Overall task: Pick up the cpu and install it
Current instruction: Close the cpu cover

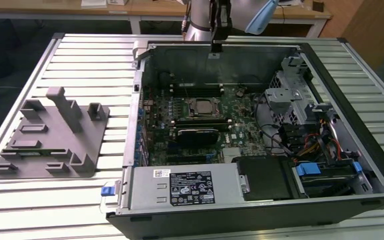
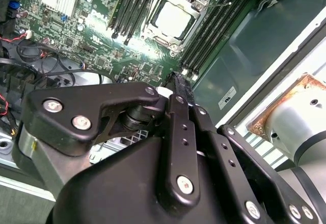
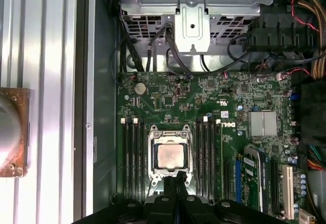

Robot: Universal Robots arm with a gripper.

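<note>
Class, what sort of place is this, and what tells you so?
Probably a robotics lab or workshop: an open computer case lies on a slatted metal table beneath a robot arm, with wooden desks behind.

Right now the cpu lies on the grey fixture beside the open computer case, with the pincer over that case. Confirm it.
Not quite: the cpu sits in the socket on the motherboard, not on the grey fixture, as the first wrist view shows. The pincer does hang over the open computer case.

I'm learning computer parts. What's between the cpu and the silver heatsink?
Black memory slots lie between the cpu and the heatsink, as the first wrist view shows.
</note>
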